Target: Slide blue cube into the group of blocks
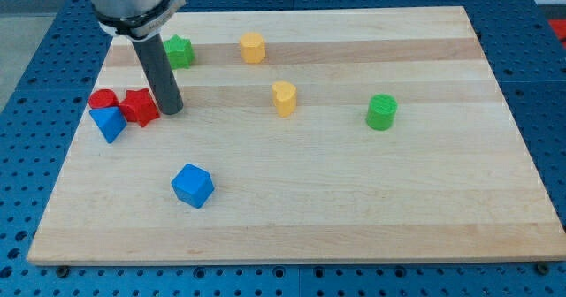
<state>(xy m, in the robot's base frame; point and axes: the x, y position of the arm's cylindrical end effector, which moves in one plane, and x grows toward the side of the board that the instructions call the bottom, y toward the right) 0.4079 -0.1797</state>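
The blue cube [193, 186] lies alone on the wooden board [354, 209], toward the view's bottom left. A group of blocks sits at the view's left edge: a red cylinder [103, 100], a red star-like block [140, 107] and a blue triangular block [108, 123], all touching. My tip [172, 110] stands just to the right of the red star-like block, well above the blue cube in the view. The rod rises from it to the arm's head at the view's top left.
A green star-like block [179, 51] lies behind the rod near the top left. A yellow hexagonal block [253, 47] and a yellow heart-like block [284, 98] lie mid-board. A green cylinder [382, 112] lies to the right.
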